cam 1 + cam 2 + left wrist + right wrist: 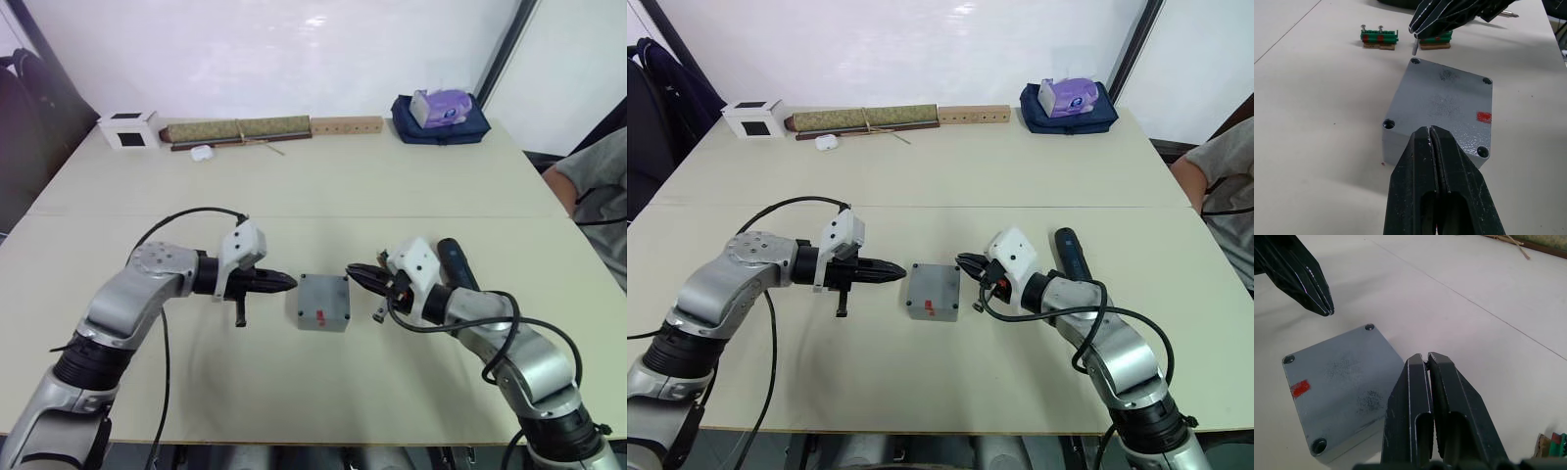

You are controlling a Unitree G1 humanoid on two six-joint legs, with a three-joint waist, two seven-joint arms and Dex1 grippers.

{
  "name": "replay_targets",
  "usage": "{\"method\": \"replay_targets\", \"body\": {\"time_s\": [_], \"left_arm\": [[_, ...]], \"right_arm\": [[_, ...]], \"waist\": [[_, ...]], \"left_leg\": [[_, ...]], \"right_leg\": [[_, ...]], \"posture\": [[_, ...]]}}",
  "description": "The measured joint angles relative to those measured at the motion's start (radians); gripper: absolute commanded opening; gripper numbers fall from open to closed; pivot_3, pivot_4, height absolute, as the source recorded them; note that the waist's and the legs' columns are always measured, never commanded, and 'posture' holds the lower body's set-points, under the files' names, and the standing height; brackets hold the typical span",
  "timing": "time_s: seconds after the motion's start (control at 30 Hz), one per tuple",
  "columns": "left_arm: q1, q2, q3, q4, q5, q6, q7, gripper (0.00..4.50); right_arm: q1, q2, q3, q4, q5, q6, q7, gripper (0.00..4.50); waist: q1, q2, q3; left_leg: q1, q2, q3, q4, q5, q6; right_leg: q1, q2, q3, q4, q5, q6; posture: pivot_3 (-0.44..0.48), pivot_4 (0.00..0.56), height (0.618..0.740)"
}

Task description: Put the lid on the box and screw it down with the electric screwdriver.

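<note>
Head view, box: the box sits mid-frame on the table, between my two grippers. I judge it to be hard, light plastic that will slide if nudged.
Head view, grippers: the left gripper and right gripper are both pinched closed, the left empty and the right holding a screw, each just short of a side wall.
Head view, screwdriver: the screwdriver lies right of centre behind my right wrist. It is round and likely to roll, so I would grip it mid-barrel.
Head view, surroundings: a white cube, a rolled mat and a tissue pack line the top, well apart. A person sits at the right edge.
Left wrist view: the lid looks seated, with four open corner holes. The green strips near the top hold screws.
Right wrist view: my closed fingers crowd one corner hole.
</note>
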State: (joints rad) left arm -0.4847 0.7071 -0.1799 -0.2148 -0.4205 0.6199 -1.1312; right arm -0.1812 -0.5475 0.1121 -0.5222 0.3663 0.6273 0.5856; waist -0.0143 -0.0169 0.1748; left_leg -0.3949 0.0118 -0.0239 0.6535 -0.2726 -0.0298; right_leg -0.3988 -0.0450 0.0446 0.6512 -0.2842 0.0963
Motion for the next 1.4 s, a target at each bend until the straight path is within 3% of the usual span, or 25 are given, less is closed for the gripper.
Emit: {"method": "replay_targets", "body": {"time_s": [0.67, 0.8, 1.0, 1.2, 1.27, 1.33, 1.4], "left_arm": [[0.004, 0.001, -0.001, 0.005, 0.017, -0.019, -0.001, 0.0], [0.013, 0.001, -0.001, 0.005, 0.018, -0.019, 0.002, 0.0], [0.01, -0.006, -0.001, 0.005, 0.015, -0.014, 0.006, 0.0], [-0.058, -0.057, 0.022, 0.038, -0.032, 0.011, 0.02, 0.0], [-0.099, -0.076, 0.032, 0.049, -0.048, 0.014, 0.019, 0.0], [-0.128, -0.089, 0.031, 0.043, -0.053, 0.021, 0.015, 0.0], [-0.149, -0.092, 0.025, 0.03, -0.057, 0.021, 0.005, 0.0]], "right_arm": [[-0.021, 0.019, 0.026, 0.077, -0.039, -0.039, 0.027, 0.09], [-0.024, 0.017, 0.03, 0.078, -0.048, -0.043, 0.032, 1.17], [-0.024, 0.004, 0.029, 0.078, -0.048, -0.043, 0.051, 3.52], [-0.097, -0.044, -0.115, 0.09, 0.042, 0.106, 0.046, 3.52], [-0.144, -0.094, -0.195, 0.116, 0.079, 0.207, 0.036, 4.15], [-0.179, -0.147, -0.248, 0.142, 0.115, 0.292, 0.04, 4.49], [-0.22, -0.222, -0.298, 0.172, 0.153, 0.393, 0.051, 4.49]], "waist": [[0.0, 0.0, 0.0], [0.0, 0.0, 0.0], [0.0, 0.0, 0.0], [0.001, 0.0, 0.0], [0.003, 0.0, 0.0], [0.003, 0.0, 0.0], [0.002, 0.001, 0.0]], "left_leg": [[0.0, 0.0, 0.0, 0.0, 0.0, 0.0], [0.0, 0.0, 0.0, 0.0, 0.0, 0.0], [0.0, 0.0, 0.0, 0.0, 0.0, 0.0], [0.0, 0.0, 0.0, 0.001, 0.0, 0.0], [0.0, -0.001, 0.0, 0.001, 0.0, 0.0], [0.0, -0.001, 0.0, 0.001, 0.0, 0.0], [0.0, -0.001, 0.0, 0.0, 0.0, 0.0]], "right_leg": [[0.0, 0.0, 0.0, 0.0, 0.0, 0.0], [0.0, 0.0, 0.0, 0.0, 0.0, 0.0], [0.0, 0.0, 0.0, 0.0, 0.0, 0.0], [0.001, -0.001, 0.0, 0.001, 0.0, 0.0], [0.001, -0.001, 0.0, 0.001, 0.0, 0.0], [0.001, -0.001, 0.0, 0.0, 0.0, 0.0], [0.0, -0.001, 0.0, 0.0, 0.0, 0.0]], "posture": [[0.0, 0.15, 0.74], [0.0, 0.15, 0.74], [0.0, 0.15, 0.74], [0.0, 0.15, 0.74], [0.0, 0.15, 0.74], [0.0, 0.15, 0.74], [0.0, 0.15, 0.74]]}}
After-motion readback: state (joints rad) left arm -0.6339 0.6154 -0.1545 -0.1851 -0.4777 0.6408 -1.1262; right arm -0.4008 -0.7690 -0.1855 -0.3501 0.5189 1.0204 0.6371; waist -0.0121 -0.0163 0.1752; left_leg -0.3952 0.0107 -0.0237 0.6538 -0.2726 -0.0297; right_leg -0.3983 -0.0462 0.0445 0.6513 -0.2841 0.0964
